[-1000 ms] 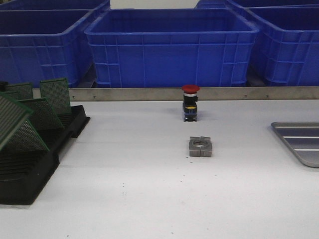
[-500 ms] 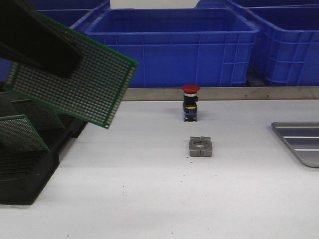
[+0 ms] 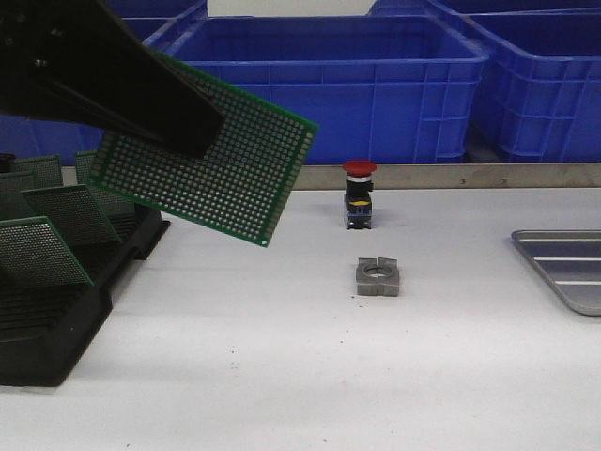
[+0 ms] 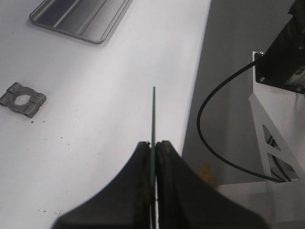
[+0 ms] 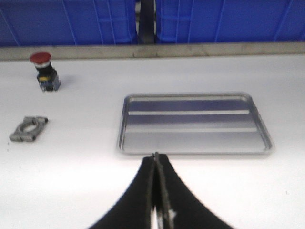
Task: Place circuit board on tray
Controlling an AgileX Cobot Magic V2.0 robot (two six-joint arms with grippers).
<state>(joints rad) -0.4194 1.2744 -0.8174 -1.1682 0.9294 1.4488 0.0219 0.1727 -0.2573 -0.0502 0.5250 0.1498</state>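
A green perforated circuit board (image 3: 216, 174) hangs tilted in the air above the table's left side, with my left gripper (image 3: 192, 132) shut on its upper edge. The left wrist view shows the board edge-on (image 4: 154, 114), pinched between the left gripper (image 4: 154, 143) jaws. The grey metal tray (image 3: 563, 272) lies at the table's right edge, far from the board. It also shows in the left wrist view (image 4: 81, 19) and in the right wrist view (image 5: 190, 129), bare inside. My right gripper (image 5: 155, 155) is shut with nothing in it, high above the table, back from the tray.
A black slotted rack (image 3: 56, 310) at the left holds several more green boards (image 3: 47, 249). A red push button (image 3: 359, 193) and a grey metal clamp (image 3: 377, 277) sit mid-table. Blue crates (image 3: 324, 85) line the back behind a metal rail.
The left gripper, out of view a second ago, has come in from the left holding the circuit board and carried it rightward and a little forward. Nothing on the table has moved.
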